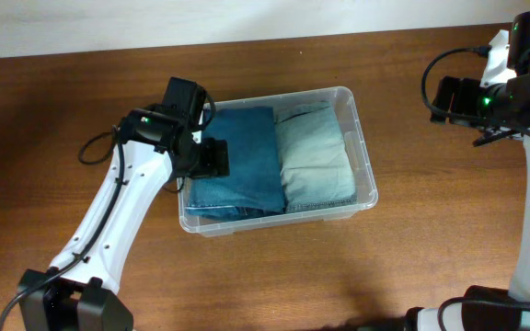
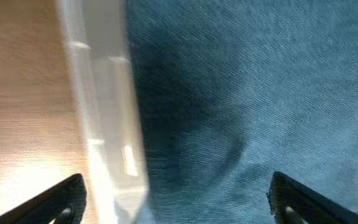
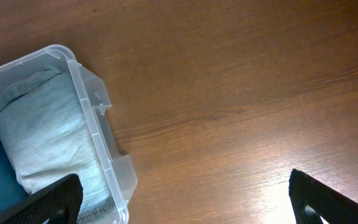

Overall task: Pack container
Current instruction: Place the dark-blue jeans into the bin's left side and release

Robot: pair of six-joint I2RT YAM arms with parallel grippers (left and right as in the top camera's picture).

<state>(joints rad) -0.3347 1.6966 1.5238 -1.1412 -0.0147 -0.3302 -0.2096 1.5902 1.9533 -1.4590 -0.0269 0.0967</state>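
On the table (image 1: 63,110), the container (image 1: 368,175) lies lengthwise left-to-right, slightly skewed; left gripper (image 2: 176,186) and right gripper (image 3: 184,180) both gape.

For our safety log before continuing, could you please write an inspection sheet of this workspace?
Surface: brown wooden table.
Job's things: clear container holds folded dark blue jeans beside folded light blue jeans.
Clutter: nothing seen.
Grippers: left gripper open over the container's left wall; right gripper open over bare table.
Cables: black cable loops by the left arm, another by the right.
Surroundings: pale wall behind table.
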